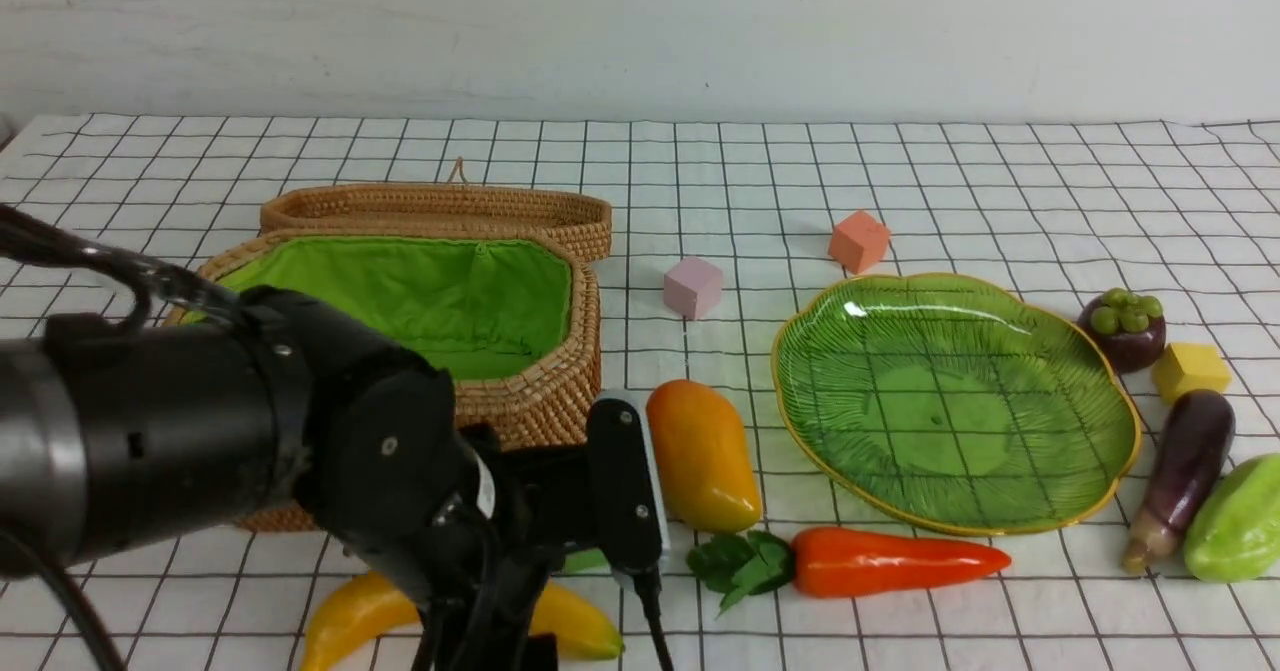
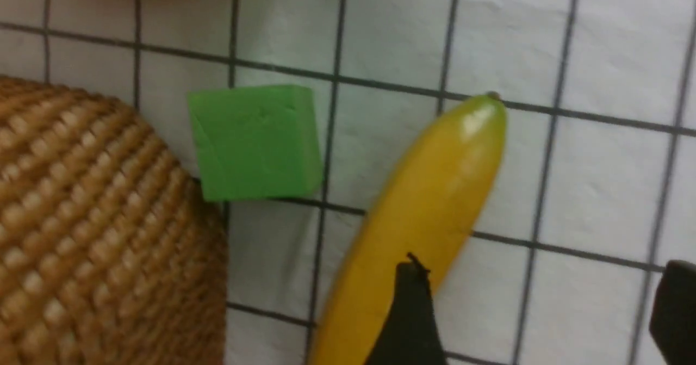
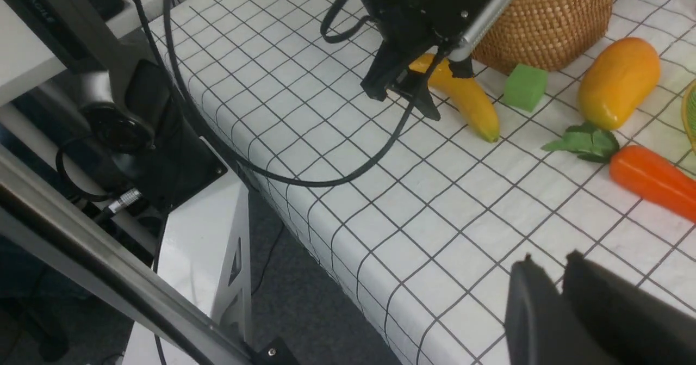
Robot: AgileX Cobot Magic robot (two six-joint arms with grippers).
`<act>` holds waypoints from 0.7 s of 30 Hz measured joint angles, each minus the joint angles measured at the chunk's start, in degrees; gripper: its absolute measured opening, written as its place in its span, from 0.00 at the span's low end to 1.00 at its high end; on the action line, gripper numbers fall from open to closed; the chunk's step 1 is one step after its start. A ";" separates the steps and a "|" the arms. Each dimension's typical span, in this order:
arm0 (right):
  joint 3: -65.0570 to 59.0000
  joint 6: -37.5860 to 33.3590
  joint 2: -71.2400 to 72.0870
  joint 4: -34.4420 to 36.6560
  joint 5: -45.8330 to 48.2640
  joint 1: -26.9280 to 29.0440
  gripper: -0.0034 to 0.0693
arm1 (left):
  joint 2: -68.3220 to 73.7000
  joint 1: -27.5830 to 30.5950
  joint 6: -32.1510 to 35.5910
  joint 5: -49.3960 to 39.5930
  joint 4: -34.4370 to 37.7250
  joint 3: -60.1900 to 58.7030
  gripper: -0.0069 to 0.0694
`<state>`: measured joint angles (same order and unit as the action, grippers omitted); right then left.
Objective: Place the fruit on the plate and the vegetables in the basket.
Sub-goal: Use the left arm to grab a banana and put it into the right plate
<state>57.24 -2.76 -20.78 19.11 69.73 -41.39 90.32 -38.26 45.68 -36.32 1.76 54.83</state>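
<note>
1. The plate lies on the checked cloth; every place below is told from it.
2. The mango lies on the cloth near the plate's left rim.
3. The carrot lies along the plate's front rim, just beside it, with its leaves toward the mango.
4. The mangosteen sits just beside the plate's right rear rim.
5. The eggplant lies just off the plate's right rim. The pale-green lumpy piece is right beyond it, farther from the plate.
6. A yellow cube sits right of the plate, between the mangosteen and the eggplant. An orange cube and a pink cube sit behind the plate's left part.
7. The basket stands well left of the plate, past the mango, with its lid folded back.
8. The banana lies well left of the plate, at the basket's front, near a green cube.
9. The left gripper hangs over the banana with its jaws spread wide. One finger is above the fruit, the other is off to its side, and they grip nothing.
10. The right gripper is over the cloth's near edge, its jaws almost together and holding nothing.
</note>
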 joint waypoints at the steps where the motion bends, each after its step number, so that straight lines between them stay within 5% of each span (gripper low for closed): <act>1: 0.00 0.00 0.00 0.14 0.00 0.00 0.19 | 0.73 0.00 0.05 1.02 -0.51 0.00 0.84; 7: 0.00 0.00 -0.04 3.04 0.00 0.00 0.20 | 5.83 0.00 0.10 5.48 -4.79 0.00 0.80; 21: 0.00 -0.09 -0.04 6.54 0.00 0.00 0.21 | 9.84 0.00 0.37 -0.48 -5.21 0.14 0.53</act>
<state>57.24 -2.85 -20.81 25.65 69.73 -41.39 100.16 -38.26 46.05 -36.79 -3.45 54.97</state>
